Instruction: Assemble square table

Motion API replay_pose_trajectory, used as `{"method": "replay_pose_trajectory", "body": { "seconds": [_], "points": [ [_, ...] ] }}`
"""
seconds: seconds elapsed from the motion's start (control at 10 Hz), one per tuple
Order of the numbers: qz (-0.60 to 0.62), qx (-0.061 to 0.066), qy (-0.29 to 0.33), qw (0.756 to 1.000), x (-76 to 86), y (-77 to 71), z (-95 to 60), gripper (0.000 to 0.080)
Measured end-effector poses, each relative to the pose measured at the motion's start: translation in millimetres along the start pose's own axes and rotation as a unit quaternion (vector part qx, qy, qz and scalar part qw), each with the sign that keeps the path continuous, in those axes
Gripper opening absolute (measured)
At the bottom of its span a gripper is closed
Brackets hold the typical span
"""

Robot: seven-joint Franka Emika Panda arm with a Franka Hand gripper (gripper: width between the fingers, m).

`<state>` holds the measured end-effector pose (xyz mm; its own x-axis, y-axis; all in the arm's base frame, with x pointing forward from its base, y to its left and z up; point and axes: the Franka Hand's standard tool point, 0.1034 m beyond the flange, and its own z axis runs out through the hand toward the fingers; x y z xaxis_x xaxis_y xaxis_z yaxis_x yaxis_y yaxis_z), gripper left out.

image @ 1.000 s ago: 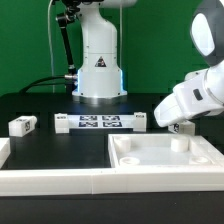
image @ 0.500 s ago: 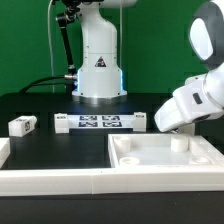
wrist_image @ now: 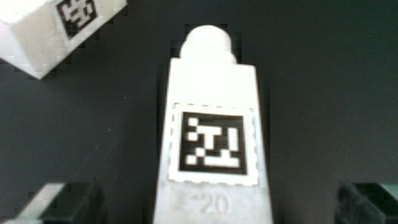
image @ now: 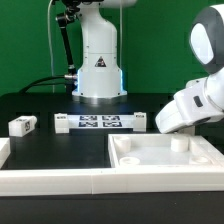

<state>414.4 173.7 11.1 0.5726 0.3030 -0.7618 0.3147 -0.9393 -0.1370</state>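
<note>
Directly below my wrist camera my gripper [wrist_image: 214, 200] stands spread wide. Its dark fingers [wrist_image: 57, 203] show on either side of a white leg [wrist_image: 217, 120], with bare black table between each one and the plastic, so nothing is pinched yet. What matters is how that leg lies: centred between the jaws, tag up, its long axis running straight away from me and square to the line on which the fingers close. I judge that closing would take it across its narrow width. Past its rounded far tip, off to one side, sits a second tagged block [wrist_image: 54, 35] (probably another leg, though I see only a corner).

The exterior view shows none of this, because my wrist housing [image: 195, 105] hides the fingers and whatever lies under them. It gives the wider layout instead: nearest is the border wall [image: 50, 160], then the tabletop [image: 160, 152] lying rimmed side up on the exterior view's right, with my wrist over its far edge. Farther back are the marker board [image: 100, 122] and a lone leg [image: 22, 125], well apart on the exterior view's left.
</note>
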Motion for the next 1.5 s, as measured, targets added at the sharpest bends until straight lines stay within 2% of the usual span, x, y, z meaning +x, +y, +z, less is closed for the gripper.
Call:
{"method": "replay_pose_trajectory", "body": {
  "seconds": [0.1,0.3,0.8,0.9,1.1,1.3,1.5],
  "points": [
    [0.0,0.0,0.0,1.0,0.0,-0.3,0.1,0.062],
    [0.0,0.0,-0.001,1.0,-0.4,-0.3,0.0,0.0289],
    [-0.003,0.002,-0.002,1.0,-1.1,1.3,-0.5,0.029],
    [-0.023,0.007,-0.013,1.0,-7.3,5.3,-2.8,0.029],
    [-0.055,0.024,-0.04,0.997,-28.8,20.8,-21.9,0.029],
    [-0.055,0.037,-0.039,0.997,-47.8,39.9,-39.8,0.029],
    [-0.052,0.037,-0.022,0.998,-45.9,44.7,-43.9,0.029]
  ]
}}
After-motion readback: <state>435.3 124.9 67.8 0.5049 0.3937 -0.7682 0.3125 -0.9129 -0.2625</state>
